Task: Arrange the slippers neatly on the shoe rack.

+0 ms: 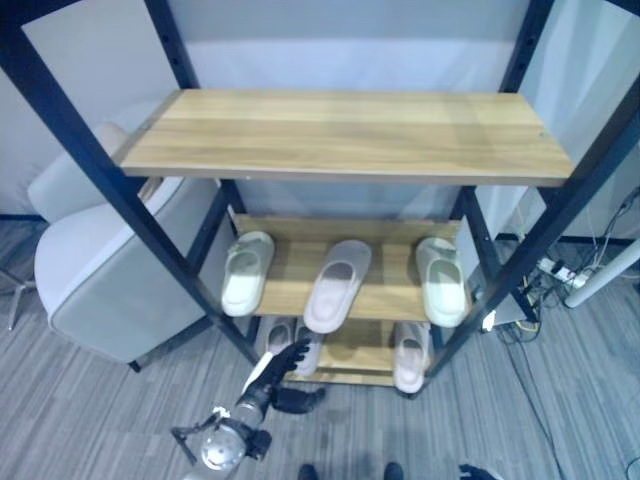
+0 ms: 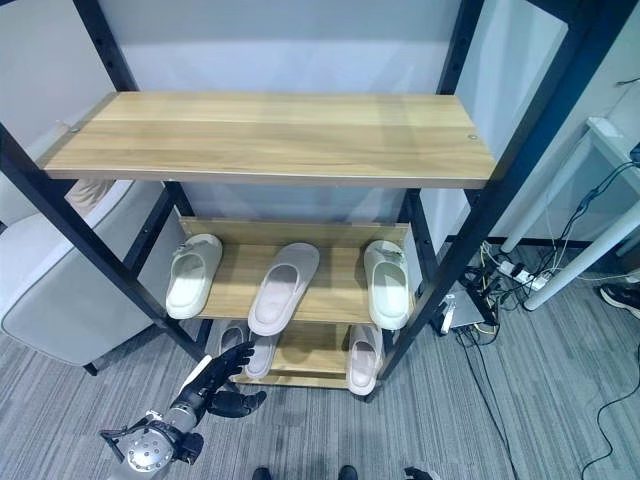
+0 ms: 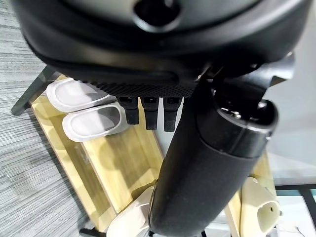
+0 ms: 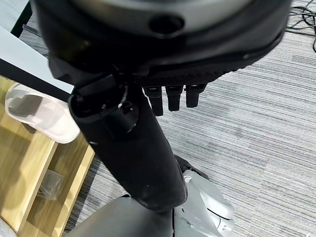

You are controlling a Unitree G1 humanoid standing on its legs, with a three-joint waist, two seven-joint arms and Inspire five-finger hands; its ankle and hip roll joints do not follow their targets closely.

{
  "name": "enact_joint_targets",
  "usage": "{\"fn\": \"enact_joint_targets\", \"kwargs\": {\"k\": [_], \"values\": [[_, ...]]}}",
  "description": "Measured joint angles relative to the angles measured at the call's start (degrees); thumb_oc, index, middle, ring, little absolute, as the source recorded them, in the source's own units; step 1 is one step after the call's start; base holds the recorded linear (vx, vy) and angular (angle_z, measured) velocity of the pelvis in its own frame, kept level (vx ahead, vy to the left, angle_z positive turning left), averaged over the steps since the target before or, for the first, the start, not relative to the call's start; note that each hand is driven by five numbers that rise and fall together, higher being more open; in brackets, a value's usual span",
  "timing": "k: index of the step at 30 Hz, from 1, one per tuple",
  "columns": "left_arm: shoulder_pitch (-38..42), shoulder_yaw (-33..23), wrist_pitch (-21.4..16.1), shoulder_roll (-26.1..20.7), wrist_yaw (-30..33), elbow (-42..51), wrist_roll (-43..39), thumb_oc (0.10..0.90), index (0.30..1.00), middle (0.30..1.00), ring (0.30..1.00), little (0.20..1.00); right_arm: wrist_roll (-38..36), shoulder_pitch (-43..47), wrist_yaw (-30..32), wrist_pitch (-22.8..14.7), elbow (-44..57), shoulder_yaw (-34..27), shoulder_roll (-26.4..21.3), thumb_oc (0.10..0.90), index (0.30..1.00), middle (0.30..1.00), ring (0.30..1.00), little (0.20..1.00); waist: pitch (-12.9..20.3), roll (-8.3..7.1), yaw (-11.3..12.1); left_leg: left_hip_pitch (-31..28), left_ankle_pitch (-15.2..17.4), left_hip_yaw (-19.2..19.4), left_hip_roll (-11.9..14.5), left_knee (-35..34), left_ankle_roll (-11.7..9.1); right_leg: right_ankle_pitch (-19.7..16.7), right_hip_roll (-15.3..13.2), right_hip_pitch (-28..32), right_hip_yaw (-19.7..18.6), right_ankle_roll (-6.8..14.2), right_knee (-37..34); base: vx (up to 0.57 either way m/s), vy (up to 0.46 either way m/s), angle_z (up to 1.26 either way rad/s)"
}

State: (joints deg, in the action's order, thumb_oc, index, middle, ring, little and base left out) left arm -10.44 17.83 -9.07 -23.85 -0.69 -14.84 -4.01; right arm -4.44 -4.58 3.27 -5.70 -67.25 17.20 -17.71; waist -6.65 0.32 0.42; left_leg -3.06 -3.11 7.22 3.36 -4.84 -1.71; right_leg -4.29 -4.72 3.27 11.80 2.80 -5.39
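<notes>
Left eye view: shoe rack (image 1: 345,135) with a bare wooden top shelf, a middle shelf and a bottom shelf near the floor.
Middle shelf: three slippers lying sole-down; pale green slipper (image 1: 246,272) at the rack's left post, pinkish slipper (image 1: 338,284) in the middle, cream slipper (image 1: 441,280) at the rack's right post.
Long axes: all three running front to back, toes seemingly toward the rack's front edge; pinkish slipper skewed, overhanging the front edge; outer two nearly straight.
Bottom shelf: left slipper pair (image 1: 292,344) at the rack's left front leg, another slipper (image 1: 409,357) at the right front leg, also lengthwise front to back.
Left hand (image 1: 276,372): low before the rack's left front leg, fingers straight and spread, holding nothing, just short of the left pair; probably placed for reaching that pair.
Right hand (image 4: 148,148): over grey carpet beside the rack's corner, fingers straight, empty.
Armchair (image 1: 110,270): left of the rack, idle.
</notes>
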Motion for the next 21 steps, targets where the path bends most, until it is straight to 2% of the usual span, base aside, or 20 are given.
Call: {"fn": "enact_joint_targets", "kwargs": {"k": [4, 8, 13, 19, 21], "values": [[-0.4, -0.9, 0.0, -0.1, 0.1, 2.4, 0.0, 0.8, 0.9, 0.9, 0.9, 0.9, 0.0, 0.0, 0.0, 0.0, 0.1, 0.0, 0.0, 0.8, 0.9, 0.9, 0.9, 0.9, 0.0, -0.03, 0.0, 0.0, -0.1, -0.2, 0.0, 0.0, 0.0, 0.0, 0.0, 0.1, 0.1, 0.0, 0.0, 0.0, 0.0, 0.0], [-1.6, -4.1, 0.0, -0.1, 0.4, 8.8, 0.3, 0.8, 0.9, 0.9, 0.9, 0.9, 0.0, -0.1, 0.0, 0.0, 0.1, 0.0, 0.1, 0.8, 0.9, 0.9, 0.9, 0.9, 0.0, -0.07, 0.1, 0.0, -0.2, -0.4, 0.0, 0.0, 0.0, 0.0, 0.1, 0.2, 0.3, 0.0, 0.0, 0.0, 0.0, 0.0], [-1.6, -6.8, -0.1, -0.3, 1.7, 12.5, 2.2, 0.8, 0.9, 0.9, 0.9, 0.9, 0.0, -0.4, 0.0, 0.0, 0.1, 0.0, 0.1, 0.8, 0.9, 0.9, 0.9, 0.9, 0.1, -0.06, 0.0, -0.1, -0.2, -0.4, 0.1, 0.0, 0.0, 0.0, 0.1, 0.3, 0.4, -0.1, 0.0, 0.0, 0.0, 0.0], [-0.6, -6.7, -0.1, -0.5, 3.0, 13.4, 2.7, 0.8, 0.9, 0.9, 0.9, 0.9, 0.0, -0.8, 0.2, 0.0, 0.1, 0.0, 0.4, 0.8, 0.9, 0.9, 0.9, 0.9, 0.2, -0.11, 0.0, -0.1, -0.3, -0.4, 0.1, 0.0, -0.1, -0.1, 0.1, 0.4, 0.3, -0.1, 0.0, 0.0, 0.0, 0.0], [1.2, -6.3, -0.1, -0.7, 4.2, 13.3, 5.2, 0.8, 0.9, 0.9, 0.9, 0.9, 0.0, -1.0, 0.4, 0.0, 0.1, 0.0, 0.5, 0.8, 0.9, 0.9, 0.9, 0.9, 0.3, -0.26, -0.2, -0.2, -0.3, -0.3, 0.1, 0.0, -0.1, -0.1, 0.1, 0.3, 0.3, -0.1, 0.0, 0.0, 0.0, 0.0]]}}
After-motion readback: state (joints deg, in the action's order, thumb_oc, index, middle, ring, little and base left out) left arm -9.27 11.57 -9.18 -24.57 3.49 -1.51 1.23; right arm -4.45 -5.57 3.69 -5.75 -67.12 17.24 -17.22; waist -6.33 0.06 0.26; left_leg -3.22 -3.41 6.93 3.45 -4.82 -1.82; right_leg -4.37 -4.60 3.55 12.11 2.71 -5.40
